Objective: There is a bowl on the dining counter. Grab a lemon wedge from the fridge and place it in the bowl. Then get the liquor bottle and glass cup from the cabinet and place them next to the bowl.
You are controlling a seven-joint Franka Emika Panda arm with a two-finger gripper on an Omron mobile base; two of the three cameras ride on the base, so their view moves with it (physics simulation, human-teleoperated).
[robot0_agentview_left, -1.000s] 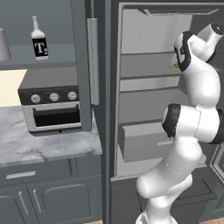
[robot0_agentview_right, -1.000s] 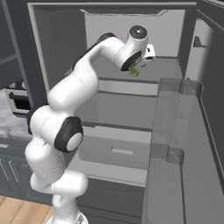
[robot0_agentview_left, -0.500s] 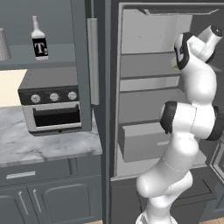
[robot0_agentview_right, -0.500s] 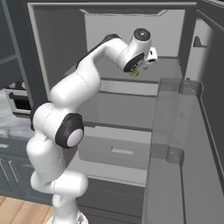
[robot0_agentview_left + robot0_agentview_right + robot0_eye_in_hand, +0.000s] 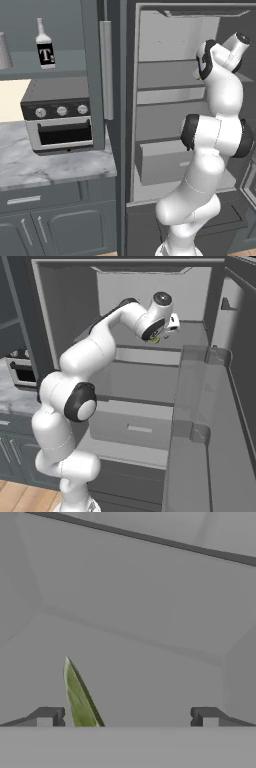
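gripper: reaching into the open fridge [image 5: 65, 316] at the upper shelf; gripper [image 5: 127, 716] spread to its full width with nothing held, both tips just above the shelf floor
lemon: green-yellow wedge [image 5: 80, 699] standing on edge between the jaws, close to the left tip and well apart from the right one; whether it touches that tip cannot be told; in the right base view it peeks out under the hand [image 5: 152, 340]
shelf: bare grey floor and back wall ahead of the jaws, nothing else between them
in the way: fridge door [image 5: 200, 421] with its bins stands open to the right of the arm; a drawer [image 5: 135, 428] sits low, under the shelf
off to the left: cabinet [image 5: 92, 75] open, bottle [image 5: 45, 48] on its shelf, cup [image 5: 4, 50] at the frame edge, oven [image 5: 60, 117] on the worktop below
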